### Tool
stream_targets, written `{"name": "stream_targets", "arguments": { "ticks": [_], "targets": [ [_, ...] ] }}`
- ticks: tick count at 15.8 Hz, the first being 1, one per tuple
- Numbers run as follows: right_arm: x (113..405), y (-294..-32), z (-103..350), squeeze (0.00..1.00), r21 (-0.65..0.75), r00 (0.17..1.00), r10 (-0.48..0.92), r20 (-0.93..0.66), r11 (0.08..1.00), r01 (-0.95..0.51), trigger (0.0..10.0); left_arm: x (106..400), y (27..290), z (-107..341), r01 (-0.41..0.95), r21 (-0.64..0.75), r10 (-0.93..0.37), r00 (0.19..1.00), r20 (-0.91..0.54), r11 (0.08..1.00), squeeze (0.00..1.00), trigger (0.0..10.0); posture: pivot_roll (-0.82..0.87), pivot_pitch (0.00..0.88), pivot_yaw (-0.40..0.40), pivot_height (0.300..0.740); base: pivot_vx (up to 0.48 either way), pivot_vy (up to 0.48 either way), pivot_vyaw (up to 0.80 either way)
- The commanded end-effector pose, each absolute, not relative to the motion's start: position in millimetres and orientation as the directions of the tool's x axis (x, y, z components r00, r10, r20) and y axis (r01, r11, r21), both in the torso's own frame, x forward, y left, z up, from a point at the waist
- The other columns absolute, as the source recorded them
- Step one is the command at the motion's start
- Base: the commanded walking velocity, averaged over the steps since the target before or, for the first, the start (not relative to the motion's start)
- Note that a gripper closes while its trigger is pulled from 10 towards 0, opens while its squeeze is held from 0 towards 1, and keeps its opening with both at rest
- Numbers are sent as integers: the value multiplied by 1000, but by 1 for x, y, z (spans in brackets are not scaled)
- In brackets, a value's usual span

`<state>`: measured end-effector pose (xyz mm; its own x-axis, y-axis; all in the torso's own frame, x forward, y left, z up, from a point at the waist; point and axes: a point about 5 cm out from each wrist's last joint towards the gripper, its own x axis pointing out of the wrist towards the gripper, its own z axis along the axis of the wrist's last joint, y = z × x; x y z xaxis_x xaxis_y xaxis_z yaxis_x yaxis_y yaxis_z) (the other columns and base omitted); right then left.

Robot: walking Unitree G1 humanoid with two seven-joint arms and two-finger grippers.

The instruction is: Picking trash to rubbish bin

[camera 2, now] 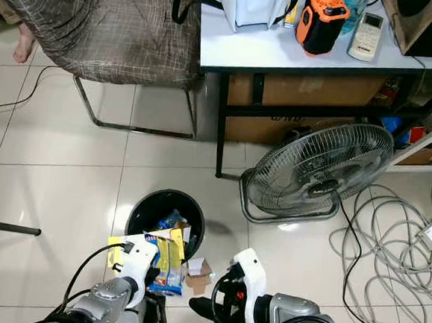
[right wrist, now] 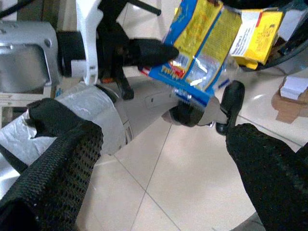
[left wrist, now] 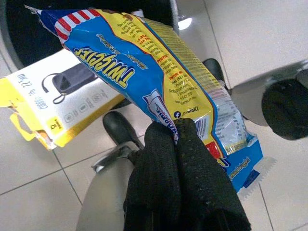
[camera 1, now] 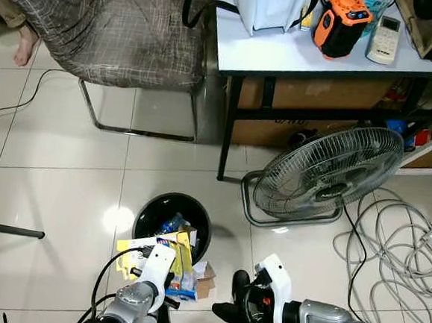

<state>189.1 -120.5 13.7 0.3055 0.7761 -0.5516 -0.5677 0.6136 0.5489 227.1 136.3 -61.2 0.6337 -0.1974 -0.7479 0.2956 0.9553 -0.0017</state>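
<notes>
I have the left gripper [left wrist: 180,144] pinched tight on the middle of the snack bag's long side, its fingers [left wrist: 163,163] pressed together over the crimped film. Gripping at the middle of its side lets the long bag hang out ahead of the wrist, so one end already reaches toward the bin [camera 1: 172,219]. The bin stands on the floor just ahead of me, black, with wrappers already in it. A yellow box [left wrist: 57,103] leans on the near rim, half in and half out, and a small carton [camera 1: 205,283] lies on the tiles beside the bin.

My right gripper [right wrist: 159,159] hangs low beside the left one, fingers spread wide and holding nothing. I judge it is kept clear so the left arm can swing forward.

The fan [camera 1: 327,172] and desk [camera 1: 284,58] stand well beyond the bin. Next I would carry the bag over the opening and let go.
</notes>
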Motion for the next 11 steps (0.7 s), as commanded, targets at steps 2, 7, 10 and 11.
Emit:
{"name": "stream_targets", "arguments": {
  "ticks": [2,7,10,11],
  "targets": [
    [181,-120,11,0,573,283,785,-551,603,-555,10000,214,142,-70,269,22,-152,609,-779,963,0,10000,-240,362,19,740,0,0,0],
    [179,-119,11,0,571,284,785,-551,602,-558,10000,223,153,-64,197,79,-76,671,-738,977,0,10000,-240,370,23,740,0,0,0],
    [178,-117,12,0,572,283,787,-548,599,-560,10000,226,148,-61,180,44,-95,693,-715,983,59,10000,-240,373,24,740,0,0,0],
    [179,-117,12,0,571,284,787,-547,600,-561,10000,227,146,-61,176,31,-103,701,-705,984,478,10000,-240,373,24,740,0,0,0]
  ]
}}
